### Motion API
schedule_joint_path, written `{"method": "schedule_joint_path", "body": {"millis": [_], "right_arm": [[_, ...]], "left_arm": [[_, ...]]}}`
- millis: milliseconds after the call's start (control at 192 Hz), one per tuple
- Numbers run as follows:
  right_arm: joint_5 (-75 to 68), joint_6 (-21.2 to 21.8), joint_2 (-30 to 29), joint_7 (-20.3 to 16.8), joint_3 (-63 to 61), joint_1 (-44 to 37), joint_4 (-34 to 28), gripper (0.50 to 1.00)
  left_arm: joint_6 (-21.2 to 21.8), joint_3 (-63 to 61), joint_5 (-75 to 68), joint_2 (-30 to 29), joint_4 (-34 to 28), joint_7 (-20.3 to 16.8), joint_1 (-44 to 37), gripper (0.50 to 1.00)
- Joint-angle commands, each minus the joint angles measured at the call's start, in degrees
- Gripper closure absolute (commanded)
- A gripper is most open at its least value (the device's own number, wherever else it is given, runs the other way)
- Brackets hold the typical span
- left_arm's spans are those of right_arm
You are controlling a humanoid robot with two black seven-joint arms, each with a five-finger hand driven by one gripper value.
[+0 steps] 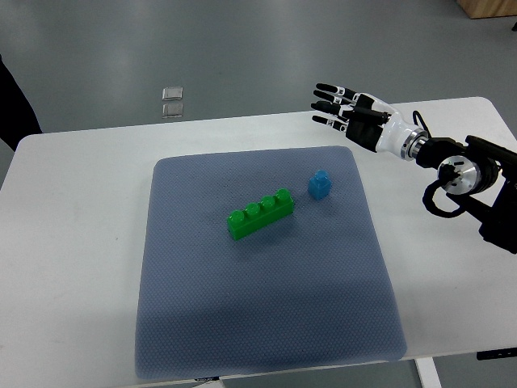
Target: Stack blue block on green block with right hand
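The green block [260,214] is a long brick with four round studs in a single row, lying flat near the middle of the grey-blue mat [266,323], its length running diagonally from lower left to upper right. The blue block [319,184] is small, apparently single-studded, standing upright just beside the green block's upper-right end, not touching it.

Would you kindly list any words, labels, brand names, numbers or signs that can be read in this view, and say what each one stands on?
None can be read.
The green block, blue block, grey mat and white table show no print.
The right hand and its arm bear no legible marking.
The two small silver squares on the floor are too small to tell whether they carry any text.
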State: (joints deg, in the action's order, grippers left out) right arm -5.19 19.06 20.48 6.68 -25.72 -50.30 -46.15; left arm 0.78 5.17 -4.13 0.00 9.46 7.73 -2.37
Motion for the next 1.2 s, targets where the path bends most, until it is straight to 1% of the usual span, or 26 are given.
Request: {"method": "schedule_joint_path", "body": {"millis": [0,339,407,745,751,813,923,980,985,1194], "right_arm": [[0.0,0.0,-0.1,0.0,0.0,-0.1,0.0,0.576],[0.8,0.0,-0.2,0.0,0.0,-0.1,0.0,0.576],[2.3,0.0,0.0,0.3,-0.4,-0.1,0.1,0.576],[11.9,0.1,0.0,0.7,-0.8,-0.3,0.0,0.576],[13.6,0.2,0.0,1.5,-0.8,-1.0,0.0,0.576],[16.8,0.2,0.4,3.0,-0.7,-1.3,0.0,0.576],[22.5,0.1,0.8,4.7,-0.8,-2.0,-0.1,0.576],[23.0,0.1,0.9,4.7,-0.8,-2.2,-0.1,0.576],[25.9,0.1,1.0,4.8,-0.6,-2.8,-0.1,0.576],[40.3,0.0,1.8,5.0,-0.7,-4.5,-0.2,0.576]], "left_arm": [[0.0,-0.1,0.0,0.0,0.3,0.0,0.0,0.5],[-0.1,0.5,0.0,0.0,0.2,0.0,0.0,0.5],[0.1,0.1,0.0,0.0,-0.7,0.0,0.0,0.5],[0.0,0.2,0.0,0.0,-0.1,0.0,0.0,0.5],[0.0,0.1,0.0,0.0,-0.4,0.0,0.0,0.5],[0.0,0.0,0.0,0.0,-0.6,0.0,0.1,0.5],[0.0,0.1,0.0,0.0,-0.4,0.0,0.0,0.5],[0.0,0.1,0.0,0.0,-0.4,0.0,0.1,0.5],[0.0,0.1,0.0,0.0,-0.3,0.0,0.1,0.5],[0.0,0.0,0.0,0.0,-0.5,0.0,0.1,0.5]]}}
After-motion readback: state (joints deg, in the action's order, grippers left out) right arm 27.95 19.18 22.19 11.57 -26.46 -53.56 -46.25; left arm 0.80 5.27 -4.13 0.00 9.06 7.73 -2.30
